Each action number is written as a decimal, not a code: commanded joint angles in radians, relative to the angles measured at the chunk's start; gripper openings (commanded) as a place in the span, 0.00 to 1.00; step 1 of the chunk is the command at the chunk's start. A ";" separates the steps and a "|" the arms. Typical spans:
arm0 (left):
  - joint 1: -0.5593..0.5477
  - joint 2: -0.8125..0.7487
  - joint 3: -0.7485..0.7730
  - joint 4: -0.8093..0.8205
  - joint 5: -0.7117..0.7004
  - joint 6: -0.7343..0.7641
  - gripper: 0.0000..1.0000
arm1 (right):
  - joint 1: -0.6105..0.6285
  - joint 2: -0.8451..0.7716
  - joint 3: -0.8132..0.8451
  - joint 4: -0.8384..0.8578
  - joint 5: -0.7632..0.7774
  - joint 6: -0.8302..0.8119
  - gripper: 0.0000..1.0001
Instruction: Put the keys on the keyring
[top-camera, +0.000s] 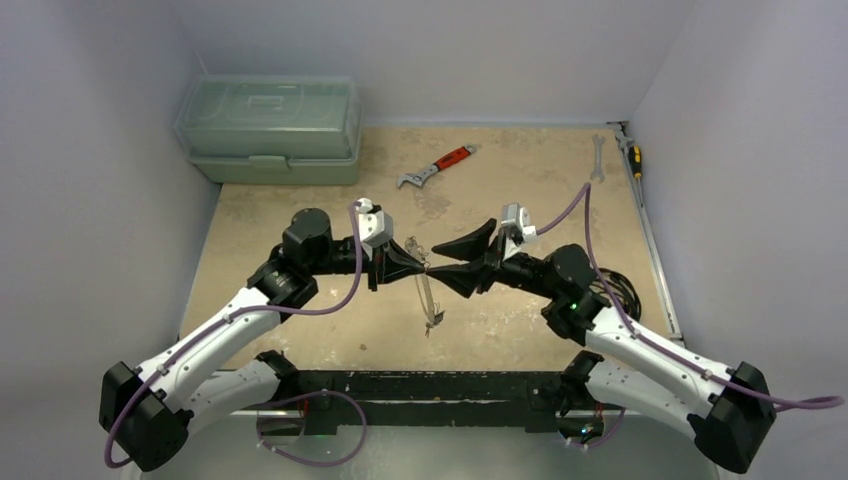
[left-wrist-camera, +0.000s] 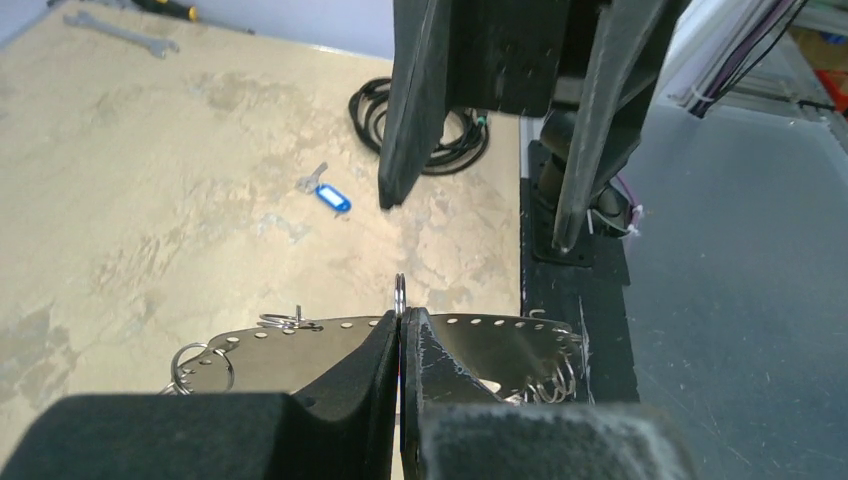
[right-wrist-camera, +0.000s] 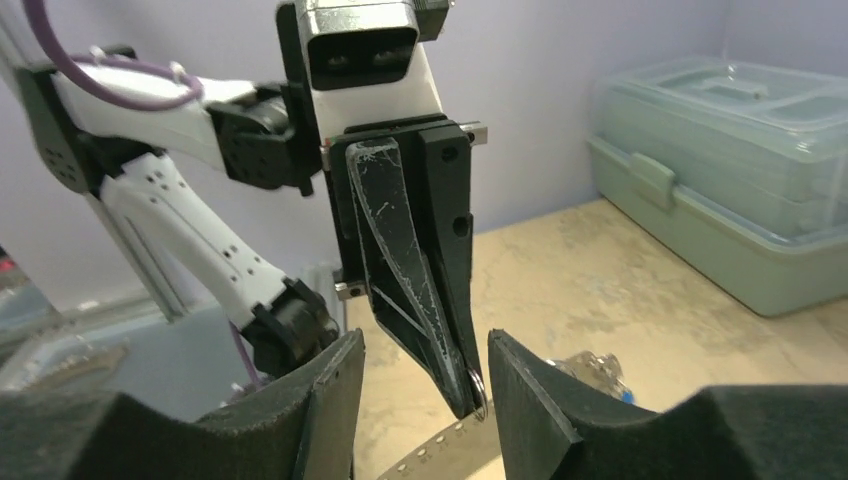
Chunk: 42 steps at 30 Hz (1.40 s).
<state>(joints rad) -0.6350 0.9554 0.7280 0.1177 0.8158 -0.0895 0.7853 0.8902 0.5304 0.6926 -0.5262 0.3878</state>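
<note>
**Left gripper (left-wrist-camera: 400, 320) clenched on the keyring (left-wrist-camera: 470, 340) in mid-air; right gripper (right-wrist-camera: 425, 350) released.**

Left fingertips pinch a small split ring (left-wrist-camera: 400, 292) at the top of the keyring, a perforated metal band hanging below them with more small rings on it. The right gripper faces it, jaws apart either side of the left fingertips. Beyond, a blue-tagged key (left-wrist-camera: 330, 197) lies flat on the table (top-camera: 520, 180) near a coiled black cable (left-wrist-camera: 440, 130). Farther back are the red-handled wrench (top-camera: 437, 167) and the green toolbox (top-camera: 270, 128).

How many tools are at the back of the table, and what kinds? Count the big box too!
red-handled wrench: 1
silver spanner: 1
screwdriver: 1
green toolbox: 1
Total: 4
</note>
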 joint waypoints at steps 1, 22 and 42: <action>0.004 0.014 0.098 -0.106 -0.060 0.084 0.00 | 0.005 -0.046 0.094 -0.288 0.092 -0.229 0.52; -0.159 0.162 0.484 -0.860 -0.610 0.211 0.00 | 0.005 0.007 0.151 -0.504 0.061 -0.382 0.84; -0.262 0.286 0.644 -1.178 -0.702 0.125 0.00 | 0.005 0.096 -0.025 -0.095 -0.192 -0.355 0.70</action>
<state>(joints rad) -0.8688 1.2415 1.3308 -1.0359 0.0479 0.0658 0.7856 1.0000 0.5377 0.4232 -0.6376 0.0345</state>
